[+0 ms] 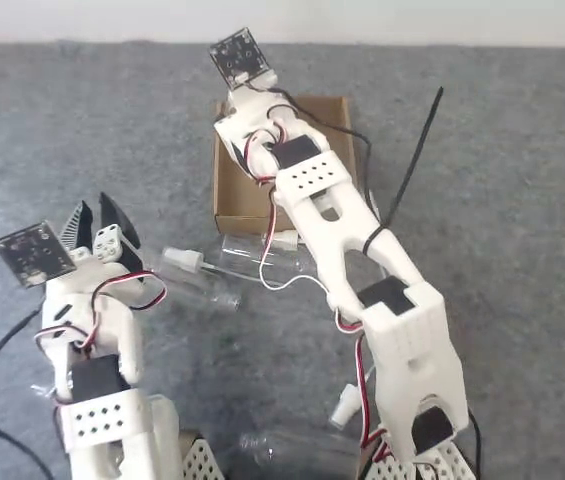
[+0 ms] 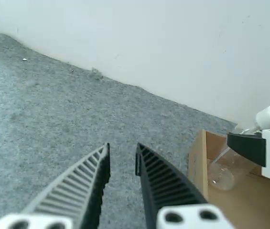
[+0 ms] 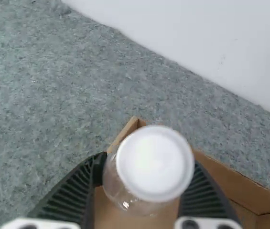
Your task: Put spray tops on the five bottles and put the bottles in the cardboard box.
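My right gripper (image 3: 147, 168) is shut on a clear bottle (image 3: 154, 160) whose round white end faces the camera; it hangs over the far left corner of the cardboard box (image 3: 134, 125). In the high view the right arm (image 1: 312, 185) stretches over the box (image 1: 230, 200). The left wrist view shows that bottle (image 2: 222, 171) above the box (image 2: 199, 160). My left gripper (image 2: 123, 167) stands open and empty over the carpet, at the left (image 1: 99, 215). A bottle with a spray top (image 1: 197, 275) lies on the floor between the arms, and another clear bottle (image 1: 252, 250) lies beside it.
Another clear bottle (image 1: 282, 450) lies at the front between the arm bases, with a white spray top (image 1: 345, 405) close to it. A black cable (image 1: 417, 150) runs to the right of the box. Grey carpet covers the floor up to a white wall (image 2: 173, 47).
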### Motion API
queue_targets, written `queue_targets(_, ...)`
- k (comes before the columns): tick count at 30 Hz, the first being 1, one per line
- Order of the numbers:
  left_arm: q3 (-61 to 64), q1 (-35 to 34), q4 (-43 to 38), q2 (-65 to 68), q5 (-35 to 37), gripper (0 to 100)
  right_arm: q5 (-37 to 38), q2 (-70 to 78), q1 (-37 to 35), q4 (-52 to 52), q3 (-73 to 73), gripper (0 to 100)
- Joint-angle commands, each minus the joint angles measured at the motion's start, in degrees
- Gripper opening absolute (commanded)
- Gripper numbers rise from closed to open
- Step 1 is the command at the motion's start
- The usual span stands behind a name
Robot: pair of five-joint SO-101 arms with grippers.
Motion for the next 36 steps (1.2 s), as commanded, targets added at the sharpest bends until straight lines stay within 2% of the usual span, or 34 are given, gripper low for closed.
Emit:
queue_targets(1,-0.7,-0.4,-1.5,-1.0,0.4,8,0.3,-0.6,-0.8,-1.5,-4.6,3.2)
queue_targets(28,-0.6,-0.4,-1.4,-1.0,0.4,8,0.3,8.9,-1.8,-1.5,-6.3,3.5)
queue_targets(36,-0.6,-0.4,-1.4,-1.0,0.4,8,0.3,11.7,-0.8,-6.0,-6.3,3.5)
